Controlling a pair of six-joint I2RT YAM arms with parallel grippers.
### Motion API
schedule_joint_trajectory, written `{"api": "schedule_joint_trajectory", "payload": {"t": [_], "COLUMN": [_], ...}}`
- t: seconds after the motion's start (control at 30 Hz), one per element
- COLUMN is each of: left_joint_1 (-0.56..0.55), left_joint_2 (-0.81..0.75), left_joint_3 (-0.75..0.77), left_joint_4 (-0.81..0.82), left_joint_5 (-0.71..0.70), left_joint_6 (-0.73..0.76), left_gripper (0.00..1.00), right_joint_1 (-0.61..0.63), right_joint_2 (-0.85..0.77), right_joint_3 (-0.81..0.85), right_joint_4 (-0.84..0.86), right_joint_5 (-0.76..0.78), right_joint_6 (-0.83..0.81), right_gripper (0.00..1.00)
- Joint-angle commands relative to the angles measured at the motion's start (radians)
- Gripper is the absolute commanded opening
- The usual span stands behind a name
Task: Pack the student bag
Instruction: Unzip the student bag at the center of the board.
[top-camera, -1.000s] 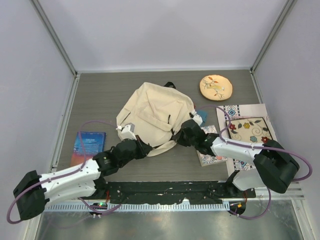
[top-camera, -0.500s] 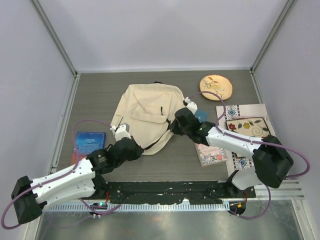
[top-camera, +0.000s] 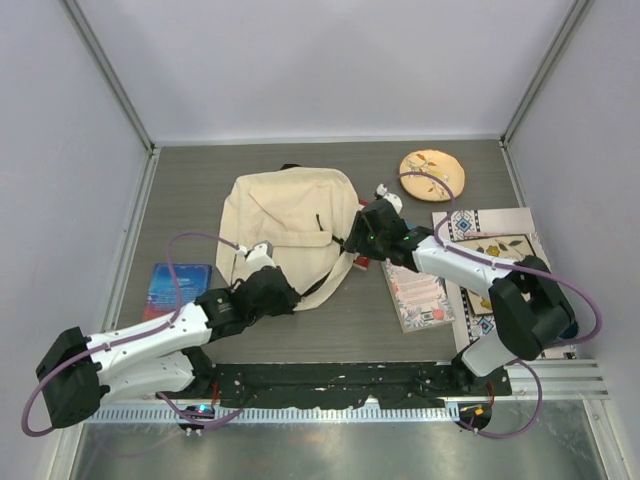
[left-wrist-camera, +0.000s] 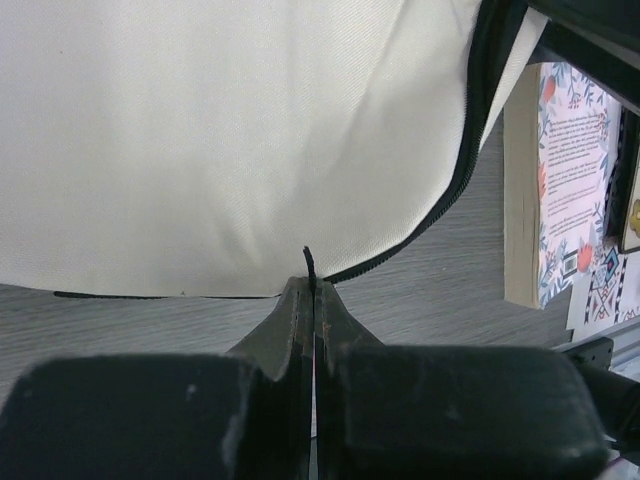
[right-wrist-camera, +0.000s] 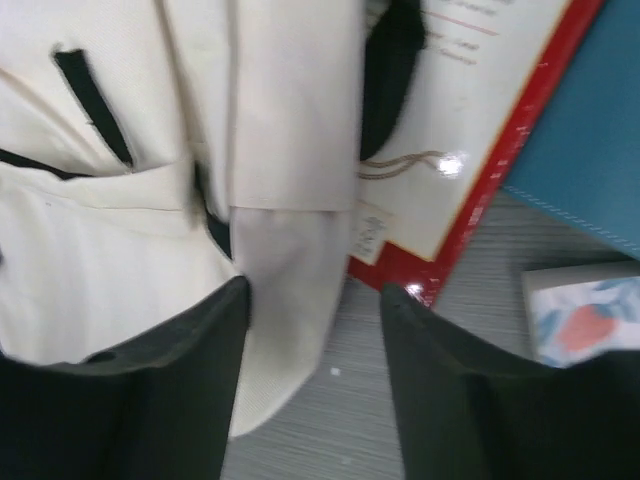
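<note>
The cream fabric student bag (top-camera: 285, 220) lies mid grey table (top-camera: 190, 180). Left of it, a flat blue book (top-camera: 178, 288) is unpacked. The left gripper (left-wrist-camera: 312, 290) is pinched on a thin black tab (left-wrist-camera: 307, 262) at the bag's near edge. The right gripper (right-wrist-camera: 312, 292) hangs parted over the bag's right side. Right of the bag, a floral-covered book (top-camera: 418, 295) is out too, so packing looks barely begun.

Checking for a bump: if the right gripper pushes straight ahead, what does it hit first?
Probably the bag: its cream strip lies between the fingers of the open right gripper, with the red-edged book beyond. Depth is unclear.
</note>
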Motion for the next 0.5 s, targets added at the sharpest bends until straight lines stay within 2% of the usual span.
{"api": "schedule_joint_trajectory", "payload": {"t": [0.0,0.03,0.17,0.3,0.47], "left_joint_1": [0.0,0.0,0.0,0.0,0.0], "left_joint_2": [-0.003,-0.007,-0.006,0.017,0.03], "left_joint_3": [0.052,0.055,0.081,0.145,0.199], "left_joint_4": [-0.022,-0.025,-0.039,-0.1,-0.113], "left_joint_5": [-0.043,-0.048,-0.08,-0.103,-0.095], "left_joint_6": [-0.039,-0.044,-0.046,-0.023,-0.003], "left_gripper": [0.0,0.0,0.0,0.0,0.0], "right_joint_1": [-0.112,-0.124,-0.167,-0.199,-0.206], "right_joint_2": [-0.126,-0.151,-0.267,-0.41,-0.493], "right_joint_3": [-0.048,-0.056,-0.084,-0.14,-0.162], "right_joint_4": [0.039,0.036,-0.029,-0.057,-0.125], "right_joint_5": [-0.085,-0.11,-0.125,-0.148,-0.217], "right_joint_6": [-0.048,-0.048,-0.049,-0.037,-0.052], "right_gripper": [0.67,0.74,0.82,0.86,0.88]}}
